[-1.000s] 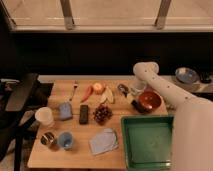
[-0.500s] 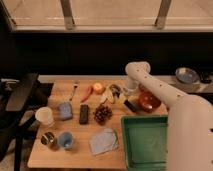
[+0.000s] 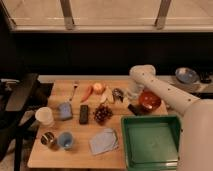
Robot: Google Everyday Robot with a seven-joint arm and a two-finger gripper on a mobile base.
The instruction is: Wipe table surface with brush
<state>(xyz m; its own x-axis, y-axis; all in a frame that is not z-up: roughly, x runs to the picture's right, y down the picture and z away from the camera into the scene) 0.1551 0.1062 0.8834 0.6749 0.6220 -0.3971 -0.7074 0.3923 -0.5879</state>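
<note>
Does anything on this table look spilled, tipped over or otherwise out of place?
Nothing stands out. The white cup, blue cup, red bowl and tray stand upright, and nothing is spilled on the table. The gripper is low beside the red bowl, jaws shut.

Your white arm (image 3: 167, 94) comes in from the lower right and reaches up and left to a rounded joint (image 3: 142, 74), then bends straight down. Your gripper (image 3: 131, 98) hangs under it, right of centre, fingers pinched closed.
</note>
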